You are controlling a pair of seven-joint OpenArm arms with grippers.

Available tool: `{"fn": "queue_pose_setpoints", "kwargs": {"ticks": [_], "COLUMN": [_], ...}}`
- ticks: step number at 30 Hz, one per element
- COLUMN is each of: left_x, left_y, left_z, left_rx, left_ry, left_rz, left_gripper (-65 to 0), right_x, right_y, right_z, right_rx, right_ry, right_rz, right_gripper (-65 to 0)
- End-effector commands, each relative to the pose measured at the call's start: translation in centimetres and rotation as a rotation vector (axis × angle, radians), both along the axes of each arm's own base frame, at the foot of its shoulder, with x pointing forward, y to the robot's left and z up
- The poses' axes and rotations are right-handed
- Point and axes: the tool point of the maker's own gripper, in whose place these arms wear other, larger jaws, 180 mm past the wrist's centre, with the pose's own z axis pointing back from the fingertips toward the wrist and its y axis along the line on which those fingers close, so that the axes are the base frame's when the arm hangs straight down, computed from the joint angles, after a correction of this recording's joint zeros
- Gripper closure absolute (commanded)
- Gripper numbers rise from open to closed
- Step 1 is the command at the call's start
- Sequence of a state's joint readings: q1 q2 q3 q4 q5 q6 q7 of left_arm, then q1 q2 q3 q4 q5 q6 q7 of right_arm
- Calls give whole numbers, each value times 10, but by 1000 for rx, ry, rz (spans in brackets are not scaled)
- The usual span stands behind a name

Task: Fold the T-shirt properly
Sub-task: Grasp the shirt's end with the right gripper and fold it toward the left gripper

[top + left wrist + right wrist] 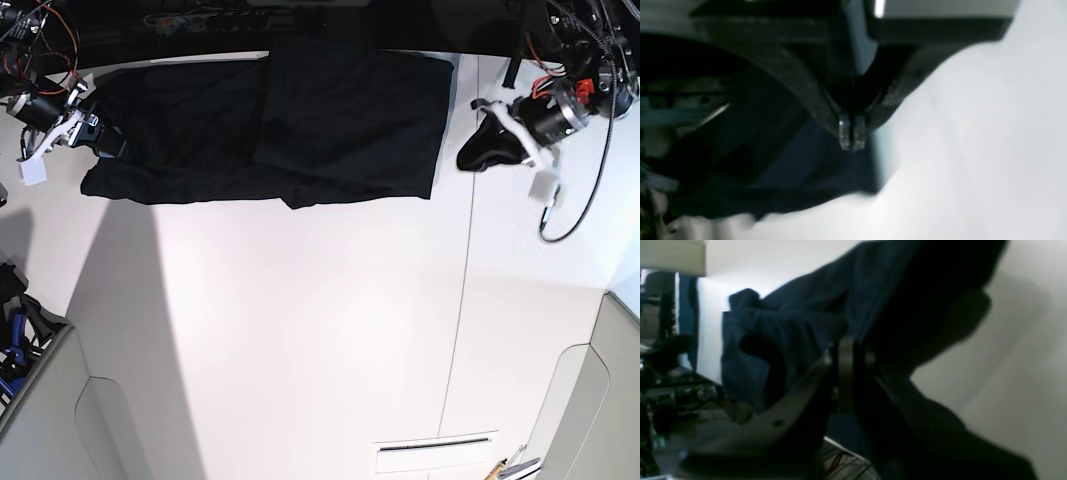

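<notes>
T-shirt (300,120) flat across white table (300,330), right end effector (846,353) grasping it, left end effector (852,135) clenched empty

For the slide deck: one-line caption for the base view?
Overhead view: black T-shirt spread along the white table's far edge, right gripper at its side, left gripper off the cloth.

We see a broad, smooth white table (300,330), crossed by a thin seam running front to back on one side, with only a large plain black short-sleeved cloth T-shirt (300,125) lying directly on it, spread partly folded along the far edge, its near hem rumpled.
</notes>
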State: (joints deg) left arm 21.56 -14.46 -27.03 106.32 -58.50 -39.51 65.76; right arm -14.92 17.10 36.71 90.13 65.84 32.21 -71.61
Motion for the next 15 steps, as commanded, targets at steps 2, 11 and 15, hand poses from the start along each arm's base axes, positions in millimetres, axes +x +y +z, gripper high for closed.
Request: {"fn": "queue_pose_setpoints", "kwargs": {"ticks": [2, 11, 15], "left_x": [-2, -23, -23], "left_y": [15, 31, 32], "left_z": [-9, -61, -61], "left_rx": [16, -57, -59], "left_ry": [15, 165, 165], "left_rz": [27, 132, 134], "left_gripper": [0, 0, 0], "right_x": [9, 13, 12], "right_y": [3, 59, 103], "right_z": [22, 81, 97], "right_rx": [5, 78, 166], "right_ry": [-76, -265, -333], "right_rz": [33, 153, 175], "right_gripper": [0, 0, 0]}}
